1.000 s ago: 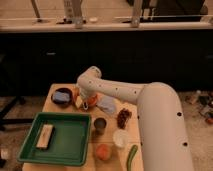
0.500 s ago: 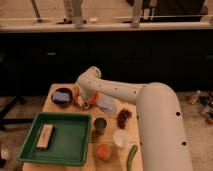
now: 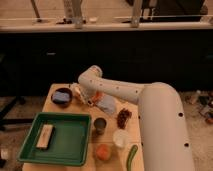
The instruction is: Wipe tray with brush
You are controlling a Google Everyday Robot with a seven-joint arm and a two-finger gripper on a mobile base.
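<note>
The green tray (image 3: 75, 146) lies on the wooden table at the front left. A pale oblong block (image 3: 45, 136) rests flat in its left half. I see no slim white long-handled brush; it is hidden or out of view. My gripper (image 3: 91, 100) is at the end of the white arm, low over the middle back of the table, behind and to the right of the tray. It sits against an orange item (image 3: 98, 96) and a pale bluish bundle (image 3: 107, 104). Nothing shows in its grasp.
A dark bowl (image 3: 61, 96) stands at the back left. A metal cup (image 3: 100, 124), a dark red cluster (image 3: 122, 117), a white cup (image 3: 120, 138), an orange fruit (image 3: 103, 152) and a green vegetable (image 3: 131, 155) lie right of the tray. The white arm (image 3: 160, 125) covers the table's right side.
</note>
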